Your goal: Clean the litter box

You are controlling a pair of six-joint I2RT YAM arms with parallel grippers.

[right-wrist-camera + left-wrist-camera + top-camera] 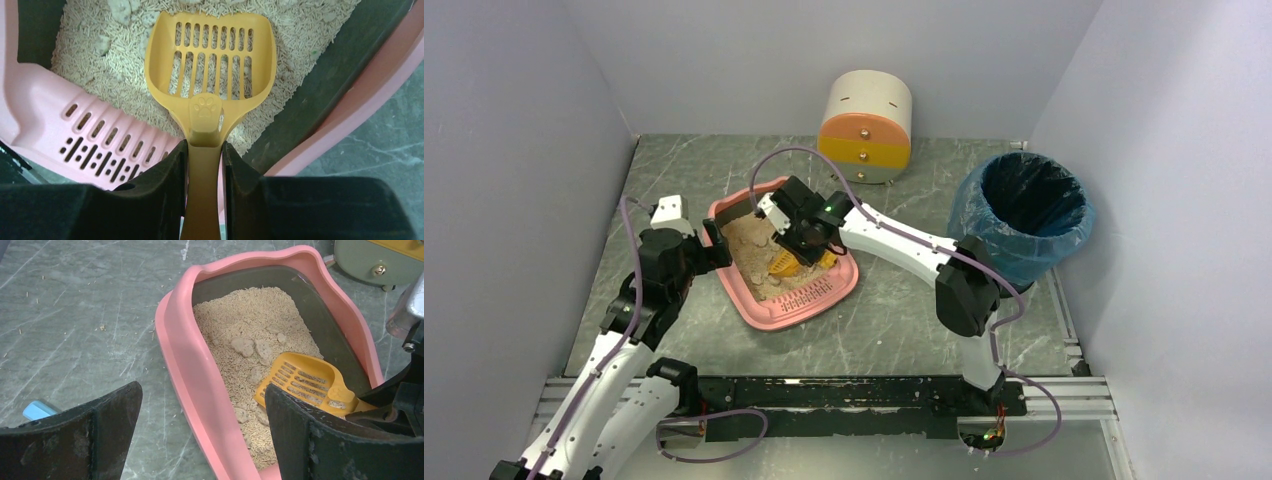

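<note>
The pink litter box [755,302] lies in the middle of the table, holding beige litter with several pale clumps [244,346]. My right gripper [205,147] is shut on the handle of an orange slotted scoop [212,55], whose blade lies low over the litter beside the box's slotted ledge [100,145]. In the top view the scoop [786,264] sits inside the box under the right gripper [799,245]. My left gripper [202,390] stands open astride the box's left rim [185,355], one finger outside and one over the litter, touching nothing that I can see.
A round bin with a blue liner [1024,215] stands at the right, beside the right arm. A cream-and-orange drawer unit [866,125] sits at the back wall. Grey walls close in on three sides. Stray litter pellets dot the table left of the box.
</note>
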